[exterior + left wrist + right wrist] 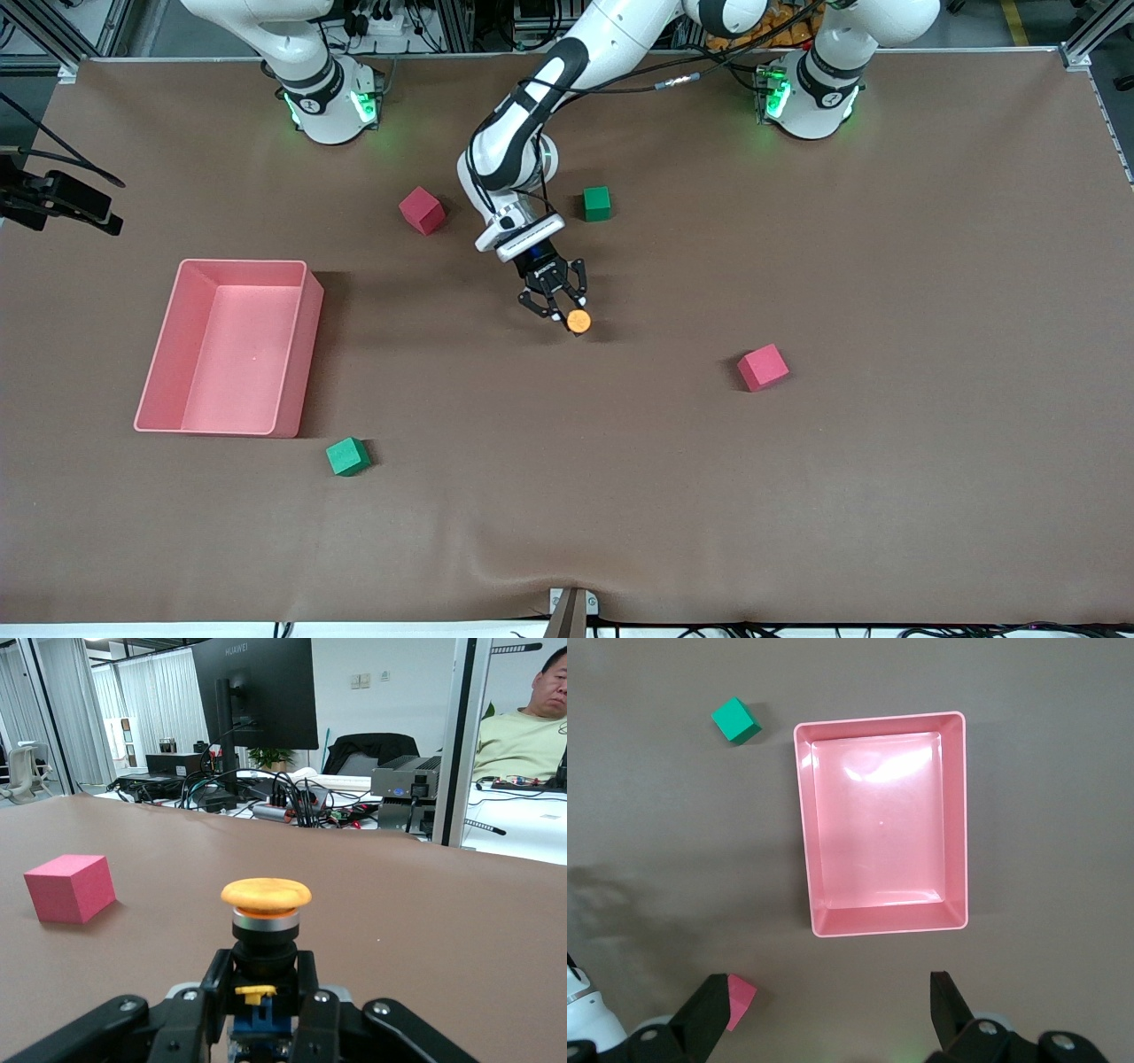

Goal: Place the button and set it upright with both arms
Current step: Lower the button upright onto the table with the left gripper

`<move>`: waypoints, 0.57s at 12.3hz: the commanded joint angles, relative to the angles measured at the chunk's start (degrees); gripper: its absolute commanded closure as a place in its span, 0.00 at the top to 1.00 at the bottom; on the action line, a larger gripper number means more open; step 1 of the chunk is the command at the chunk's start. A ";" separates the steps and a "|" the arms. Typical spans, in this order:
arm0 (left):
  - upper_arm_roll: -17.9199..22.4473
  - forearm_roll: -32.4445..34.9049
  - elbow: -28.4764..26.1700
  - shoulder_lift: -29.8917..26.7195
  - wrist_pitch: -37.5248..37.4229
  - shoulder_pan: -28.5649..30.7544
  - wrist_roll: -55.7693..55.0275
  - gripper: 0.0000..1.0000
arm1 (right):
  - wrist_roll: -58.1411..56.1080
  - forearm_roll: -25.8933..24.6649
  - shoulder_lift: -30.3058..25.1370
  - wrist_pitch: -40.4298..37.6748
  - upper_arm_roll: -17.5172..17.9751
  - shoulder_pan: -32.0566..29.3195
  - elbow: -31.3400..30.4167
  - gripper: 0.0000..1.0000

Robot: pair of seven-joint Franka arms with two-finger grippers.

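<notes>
The button has a round orange cap on a black body with blue bits. My left gripper is shut on its black body, low over the middle of the table. In the left wrist view the button stands cap up between the fingers of my left gripper. My right gripper is open and empty, high over the table beside the pink tray. It is at the left edge of the front view.
The pink tray lies toward the right arm's end. Pink cubes and green cubes are scattered around. One pink cube shows in the left wrist view, another by a right finger.
</notes>
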 commanded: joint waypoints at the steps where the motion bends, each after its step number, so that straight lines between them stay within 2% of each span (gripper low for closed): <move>1: -0.42 1.65 1.22 2.00 -0.73 -0.28 -2.29 0.00 | 1.12 -0.02 -0.69 -0.22 -0.48 0.74 -0.44 1.00; 7: -0.42 1.74 1.22 4.11 -0.64 -0.28 -2.90 0.00 | 1.04 -0.02 -0.69 -0.22 -0.39 0.82 -0.35 1.00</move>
